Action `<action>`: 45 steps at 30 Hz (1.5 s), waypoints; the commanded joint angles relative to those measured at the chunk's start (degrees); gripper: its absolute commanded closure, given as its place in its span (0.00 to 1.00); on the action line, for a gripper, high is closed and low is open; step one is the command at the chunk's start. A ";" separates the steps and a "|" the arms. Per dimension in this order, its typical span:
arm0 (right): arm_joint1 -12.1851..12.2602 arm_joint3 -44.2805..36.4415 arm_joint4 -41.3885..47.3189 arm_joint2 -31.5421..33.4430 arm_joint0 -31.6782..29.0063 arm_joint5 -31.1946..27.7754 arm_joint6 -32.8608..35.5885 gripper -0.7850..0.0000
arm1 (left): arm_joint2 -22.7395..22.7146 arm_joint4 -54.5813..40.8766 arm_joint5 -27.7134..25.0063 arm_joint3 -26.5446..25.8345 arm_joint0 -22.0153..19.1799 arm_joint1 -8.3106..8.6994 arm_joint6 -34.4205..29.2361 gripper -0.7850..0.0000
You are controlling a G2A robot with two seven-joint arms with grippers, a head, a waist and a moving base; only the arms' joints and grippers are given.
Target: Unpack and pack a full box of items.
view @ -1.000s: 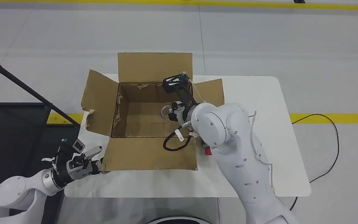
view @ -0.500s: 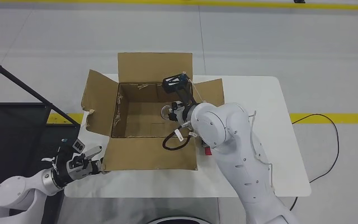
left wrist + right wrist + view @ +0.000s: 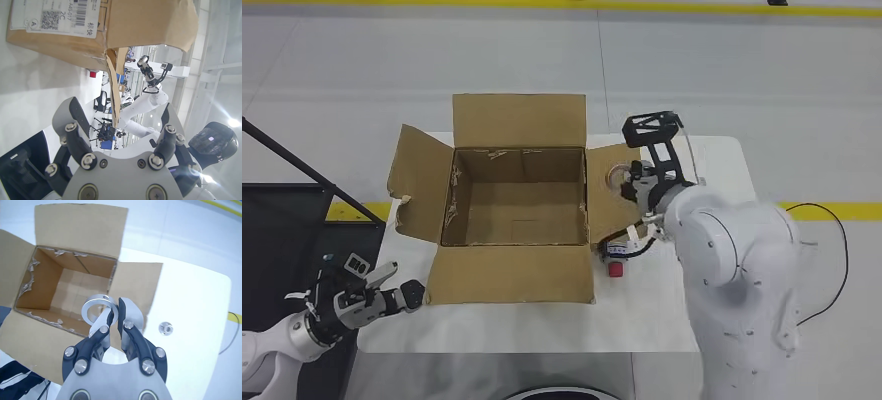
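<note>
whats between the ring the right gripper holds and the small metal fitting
Right wrist view: one of the jaws, the cardboard flap, then bare table.

The box (image 3: 79, 228) is matt brown corrugated cardboard with rough, torn paper edges, the ring (image 3: 98, 299) is smooth satin silvery metal, the right gripper (image 3: 115, 309) shows bare metal with black textured pads (image 3: 122, 311), and the table (image 3: 189, 294) is smooth, faintly glossy white.

The box (image 3: 512, 255) sits on the table (image 3: 722, 300), flaps spread. Over the box's right flap, the right gripper (image 3: 114, 311) with a ring (image 3: 98, 298) in it. Right of the box, on the table, a flanged part (image 3: 165, 328). At its front right corner, a small item (image 3: 615, 269). Off its front left corner, apart, the left gripper (image 3: 400, 285).
</note>
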 commanded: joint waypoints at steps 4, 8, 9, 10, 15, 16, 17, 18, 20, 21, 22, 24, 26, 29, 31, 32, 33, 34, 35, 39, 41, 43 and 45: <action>1.20 -2.65 -8.04 6.67 -3.91 -3.71 0.08 1.00 | -0.04 -0.06 -0.01 -0.02 0.03 0.00 -0.01 0.00; 1.84 -2.69 -13.94 11.62 -8.32 -7.22 0.08 1.00 | -0.04 -0.06 -0.01 -0.02 0.03 0.00 -0.01 0.00; 1.86 -2.57 -14.32 12.12 -9.07 -7.68 0.08 1.00 | -0.04 -0.06 -0.01 -0.02 0.03 0.00 -0.01 0.00; 1.90 -2.26 -15.16 12.83 -10.24 -8.65 0.08 1.00 | -0.04 -0.06 -0.01 -0.02 0.03 0.00 -0.01 0.00; 1.75 1.06 -17.78 15.27 -15.57 -13.67 0.08 1.00 | -0.04 -0.06 -0.01 -0.02 0.03 0.00 -0.01 0.00; 1.63 1.75 -17.63 15.33 -16.33 -14.45 0.08 1.00 | -0.04 -0.06 -0.01 -0.02 0.03 0.00 -0.01 0.00; 1.53 2.44 -17.91 15.44 -16.90 -15.34 0.08 1.00 | -0.04 -0.06 -0.01 -0.02 0.03 0.00 -0.01 0.00; 1.43 3.30 -18.53 15.47 -17.34 -16.20 0.08 1.00 | -0.04 -0.06 -0.01 -0.02 0.03 0.00 -0.01 0.00; 1.11 5.06 -18.83 15.25 -17.89 -17.27 0.08 1.00 | -0.04 -0.06 -0.01 -0.02 0.03 0.00 -0.01 0.00; 0.91 5.63 -18.33 15.18 -18.08 -17.22 0.08 1.00 | -0.04 -0.06 -0.01 -0.02 0.03 0.00 -0.01 0.00; 0.73 6.25 -18.36 15.15 -18.36 -17.14 0.08 1.00 | -0.04 -0.06 -0.01 -0.02 0.03 0.00 -0.01 0.00; 0.40 7.45 -19.06 15.05 -18.90 -16.97 0.08 1.00 | -0.04 -0.06 -0.01 -0.02 0.03 0.00 -0.01 0.00; 0.09 8.92 -20.24 15.14 -19.05 -16.94 0.08 1.00 | -0.04 -0.06 -0.01 -0.02 0.03 0.00 -0.01 0.00; -0.50 10.94 -20.55 14.90 -18.87 -16.32 0.08 1.00 | -0.04 -0.06 -0.01 -0.02 0.03 0.00 -0.01 0.00; -0.87 12.04 -20.40 15.02 -18.55 -15.83 0.08 1.00 | -0.04 -0.06 -0.01 -0.02 0.03 0.00 -0.01 0.00; -1.04 12.60 -20.48 15.12 -18.45 -15.56 0.08 1.00 | -0.04 -0.06 -0.01 -0.02 0.03 0.00 -0.01 0.00; -1.20 13.14 -20.54 15.18 -18.37 -15.34 0.08 1.00 | -0.04 -0.06 -0.01 -0.02 0.03 0.00 -0.01 0.00; -1.36 13.59 -20.73 15.26 -18.30 -14.99 0.08 1.00 | -0.04 -0.06 -0.01 -0.02 0.03 0.00 -0.01 0.00; -1.52 14.03 -20.80 15.30 -18.27 -14.71 0.08 1.00 | -0.04 -0.06 -0.01 -0.02 0.03 0.00 -0.01 0.00; -2.13 15.25 -20.77 15.43 -18.27 -13.59 0.08 1.00 | -0.04 -0.06 -0.01 -0.02 0.03 0.00 -0.01 0.00; -2.39 15.72 -20.91 15.48 -18.34 -13.30 0.08 1.00 | -0.04 -0.06 -0.01 -0.02 0.03 0.00 -0.01 0.00; -2.64 16.05 -21.02 15.52 -18.41 -12.96 0.08 1.00 | -0.04 -0.06 -0.01 -0.02 0.03 0.00 -0.01 0.00; -2.90 16.28 -21.10 15.53 -18.56 -12.59 0.08 0.96 | -0.04 -0.06 -0.01 -0.02 0.03 0.00 -0.01 0.00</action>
